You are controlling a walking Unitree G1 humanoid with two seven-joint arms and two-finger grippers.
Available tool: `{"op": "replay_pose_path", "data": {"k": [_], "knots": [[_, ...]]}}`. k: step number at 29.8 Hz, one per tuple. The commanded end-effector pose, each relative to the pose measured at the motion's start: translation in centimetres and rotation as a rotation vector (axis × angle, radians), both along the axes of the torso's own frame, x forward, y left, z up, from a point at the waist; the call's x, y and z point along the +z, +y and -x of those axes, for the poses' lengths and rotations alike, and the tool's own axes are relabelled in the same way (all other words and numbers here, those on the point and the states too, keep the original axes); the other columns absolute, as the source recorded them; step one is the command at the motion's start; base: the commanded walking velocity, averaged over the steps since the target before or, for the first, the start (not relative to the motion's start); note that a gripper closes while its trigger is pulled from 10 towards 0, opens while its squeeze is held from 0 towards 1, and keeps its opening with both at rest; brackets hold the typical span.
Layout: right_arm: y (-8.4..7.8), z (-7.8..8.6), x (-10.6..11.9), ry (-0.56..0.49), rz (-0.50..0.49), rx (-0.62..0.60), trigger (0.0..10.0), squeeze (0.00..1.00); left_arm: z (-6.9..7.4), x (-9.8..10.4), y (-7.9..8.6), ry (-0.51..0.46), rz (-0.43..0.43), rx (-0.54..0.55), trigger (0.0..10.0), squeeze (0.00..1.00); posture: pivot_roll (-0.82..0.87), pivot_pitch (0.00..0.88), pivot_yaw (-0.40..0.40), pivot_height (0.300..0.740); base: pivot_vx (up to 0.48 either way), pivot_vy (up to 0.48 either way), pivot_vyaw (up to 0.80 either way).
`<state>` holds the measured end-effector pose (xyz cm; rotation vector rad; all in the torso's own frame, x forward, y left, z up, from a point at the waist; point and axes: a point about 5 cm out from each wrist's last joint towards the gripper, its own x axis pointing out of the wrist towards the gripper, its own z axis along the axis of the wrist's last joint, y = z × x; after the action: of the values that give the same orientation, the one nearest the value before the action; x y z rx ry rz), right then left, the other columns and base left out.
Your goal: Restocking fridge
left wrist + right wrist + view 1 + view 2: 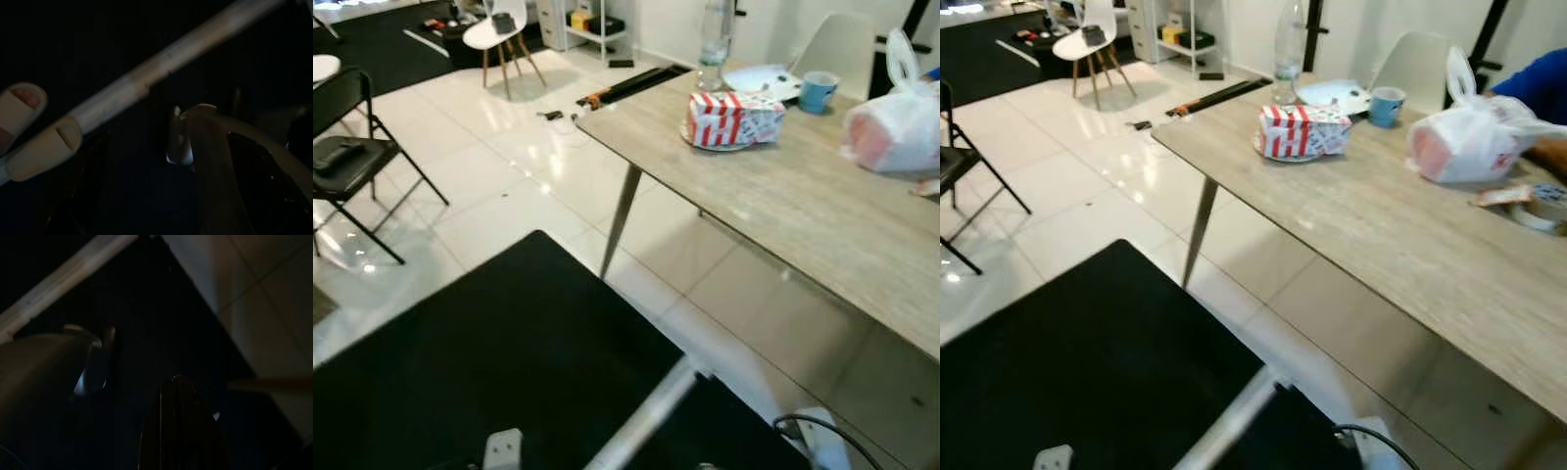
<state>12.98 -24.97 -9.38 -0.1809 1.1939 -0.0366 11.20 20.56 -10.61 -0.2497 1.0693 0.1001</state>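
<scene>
Approach step: both arms are moving, finger state unreadable in dark wrist views; next, reach the red-and-white striped carton [732,118] on the grey wood-grain table [822,215].

The wooden table [822,211] runs from 12 toward 3 o'clock, its near half bare; the far end is crowded by a red-striped package [732,118], a clear bottle [714,39], a blue cup [818,91] and a white plastic bag [898,125], with a person's arm [1540,93] beyond the bag. Open white floor tiles [519,166] stretch toward 11 o'clock. A black folding chair [352,157] stands at 10, and a wide black surface [509,362] blocks the foreground at 6.
</scene>
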Motion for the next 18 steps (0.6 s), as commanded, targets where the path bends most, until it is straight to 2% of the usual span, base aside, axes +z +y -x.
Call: {"op": "replay_pose_path", "data": {"k": [1,18], "knots": [[0.19,-0.43,0.10,-0.019,-0.004,-0.001,10.0,0.00,0.94,-0.27,0.02,0.030,-0.001,0.006,10.0,0.00,-0.03,0.000,0.020,0.740,0.368,0.000,0.00],[0.34,-0.76,0.18,-0.029,-0.019,0.000,10.0,0.00,0.95,-0.27,0.02,0.031,-0.001,0.003,10.0,0.00,-0.03,0.000,0.022,0.740,0.371,0.000,0.00]]}}
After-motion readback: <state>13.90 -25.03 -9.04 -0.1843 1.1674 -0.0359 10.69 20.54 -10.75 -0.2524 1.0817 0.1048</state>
